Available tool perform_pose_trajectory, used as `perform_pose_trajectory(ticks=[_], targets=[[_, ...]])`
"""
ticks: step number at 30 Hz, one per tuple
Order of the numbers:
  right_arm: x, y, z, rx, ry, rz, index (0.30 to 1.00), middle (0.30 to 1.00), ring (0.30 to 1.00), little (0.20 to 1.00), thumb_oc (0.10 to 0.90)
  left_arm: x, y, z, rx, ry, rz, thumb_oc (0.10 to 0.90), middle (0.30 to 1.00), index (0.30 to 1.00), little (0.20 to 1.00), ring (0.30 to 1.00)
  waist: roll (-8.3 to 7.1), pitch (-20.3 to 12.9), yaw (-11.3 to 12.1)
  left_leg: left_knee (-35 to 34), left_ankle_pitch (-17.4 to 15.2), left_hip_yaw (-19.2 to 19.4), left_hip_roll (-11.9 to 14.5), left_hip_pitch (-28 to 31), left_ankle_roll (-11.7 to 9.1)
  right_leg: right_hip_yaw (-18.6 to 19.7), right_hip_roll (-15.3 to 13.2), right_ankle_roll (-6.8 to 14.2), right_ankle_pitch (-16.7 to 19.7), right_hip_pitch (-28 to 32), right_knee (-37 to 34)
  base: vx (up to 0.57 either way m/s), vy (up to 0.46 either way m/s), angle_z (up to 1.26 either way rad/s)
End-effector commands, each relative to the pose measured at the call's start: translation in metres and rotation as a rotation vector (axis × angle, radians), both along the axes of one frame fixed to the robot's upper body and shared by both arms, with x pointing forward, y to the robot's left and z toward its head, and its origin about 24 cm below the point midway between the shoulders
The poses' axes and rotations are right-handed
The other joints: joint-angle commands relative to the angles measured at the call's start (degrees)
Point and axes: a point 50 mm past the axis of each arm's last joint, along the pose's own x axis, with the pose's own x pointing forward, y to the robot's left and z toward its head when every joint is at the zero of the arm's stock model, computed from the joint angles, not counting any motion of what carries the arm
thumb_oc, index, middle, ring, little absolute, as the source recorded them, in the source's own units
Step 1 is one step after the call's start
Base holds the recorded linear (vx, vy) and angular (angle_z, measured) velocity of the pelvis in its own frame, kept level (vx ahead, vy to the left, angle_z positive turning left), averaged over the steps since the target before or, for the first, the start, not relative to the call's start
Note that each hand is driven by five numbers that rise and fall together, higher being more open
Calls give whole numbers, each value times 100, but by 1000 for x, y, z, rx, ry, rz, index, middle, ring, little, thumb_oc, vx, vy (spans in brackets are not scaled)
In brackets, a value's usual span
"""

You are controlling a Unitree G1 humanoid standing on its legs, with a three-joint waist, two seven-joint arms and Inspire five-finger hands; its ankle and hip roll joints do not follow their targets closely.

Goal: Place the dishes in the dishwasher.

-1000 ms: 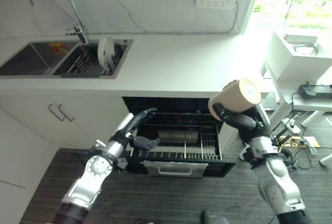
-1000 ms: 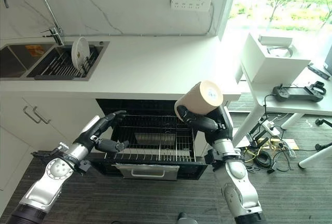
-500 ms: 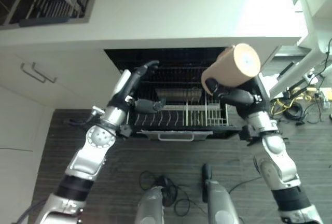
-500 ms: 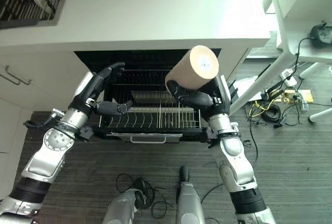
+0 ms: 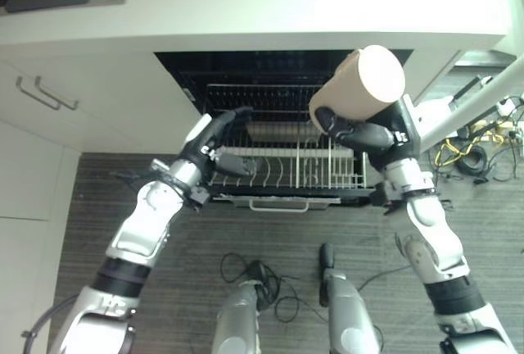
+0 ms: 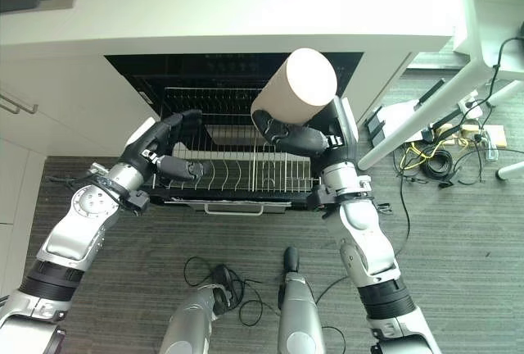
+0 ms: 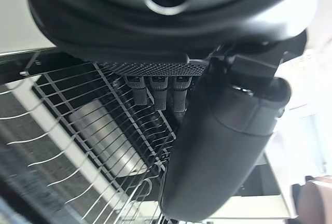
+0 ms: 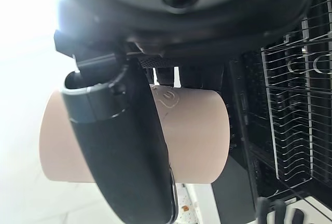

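Lower now than half a second back, the beige cup (image 6: 293, 90) has come down toward the pulled-out dishwasher rack (image 6: 246, 175), and the camera has tipped further down too, so the sink at the far left has almost slid out of the top of the picture. The right hand (image 6: 296, 138) is clamped round the cup, thumb across one side and fingers round the other, as its wrist view shows (image 8: 129, 146). The cup lies on its side in that grip, its flat base turned up toward the camera, held above the right half of the rack and not touching the wires.

On the left, the left hand (image 5: 214, 147) sits at the near left corner of the rack, fingers loosely bent with the thumb (image 7: 223, 146) standing apart from them; I cannot tell whether the fingertips touch the wire, and nothing is held in it.

Rows of upright tines run across the rack, and a pale insert (image 5: 274, 131) lies toward its far side. A white countertop (image 6: 246, 2) overhangs the dishwasher's dark opening, with white cabinet doors (image 5: 49, 116) to the left and dark wood-grain floor (image 6: 458, 231) below.
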Motion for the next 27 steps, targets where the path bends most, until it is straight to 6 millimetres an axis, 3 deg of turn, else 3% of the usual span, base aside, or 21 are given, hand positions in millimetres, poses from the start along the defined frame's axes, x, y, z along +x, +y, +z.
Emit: perform_pose_trajectory(ticks=[1,4,6,12,14,18,21,24,27], targets=[[-20,3,57,49,-312,57,300,300,300,300,400,0,-4,34,110,-46,-114,800,900,900,900,900,-59,-629,-8,-448,116,-651,252,199,-351,-137,-560,614,-649,147,517,2,39,2],[-19,3,59,37,-314,62,300,300,300,300,400,3,-1,27,156,34,-128,800,900,900,900,900,-46,-625,-38,-448,119,-620,269,221,-360,-125,-559,623,-651,161,517,0,25,-1],[-18,2,60,27,-306,71,300,300,300,300,400,2,-4,13,160,231,-233,800,900,900,900,900,-25,-647,-91,-448,114,-579,284,274,-362,-96,-551,637,-655,196,517,26,39,-2],[-17,3,58,3,-284,93,300,300,300,300,400,-5,-6,-10,241,559,-380,800,900,900,900,900,34,-714,-190,-448,94,-465,329,363,-378,-36,-516,645,-669,235,517,38,46,-2],[-17,3,57,-12,-270,104,300,300,300,300,400,-16,-13,-22,222,738,-524,800,900,900,900,900,54,-736,-247,-448,82,-394,351,417,-387,2,-505,645,-670,251,517,46,55,-1],[-16,5,53,-22,-262,110,300,300,300,300,400,-19,-19,-32,279,791,-544,800,900,900,900,900,79,-743,-293,-448,65,-340,362,450,-380,27,-490,641,-675,265,517,13,25,-3],[-17,1,55,-27,-260,103,300,300,300,300,400,-19,-7,-35,462,826,-497,800,900,900,900,900,74,-743,-301,-448,56,-343,347,452,-371,43,-475,638,-696,271,517,0,0,0],[-19,-1,54,-33,-259,96,300,300,300,300,400,-28,-4,-41,543,929,-549,800,900,900,900,900,74,-743,-282,-448,59,-353,341,459,-365,39,-469,635,-700,291,517,9,-9,-3],[-20,3,50,-33,-258,91,300,300,300,300,400,-54,-15,-57,625,1213,-737,800,900,900,900,900,66,-711,-255,-448,31,-360,343,461,-355,-2,-470,622,-702,300,517,-6,-33,-9]])
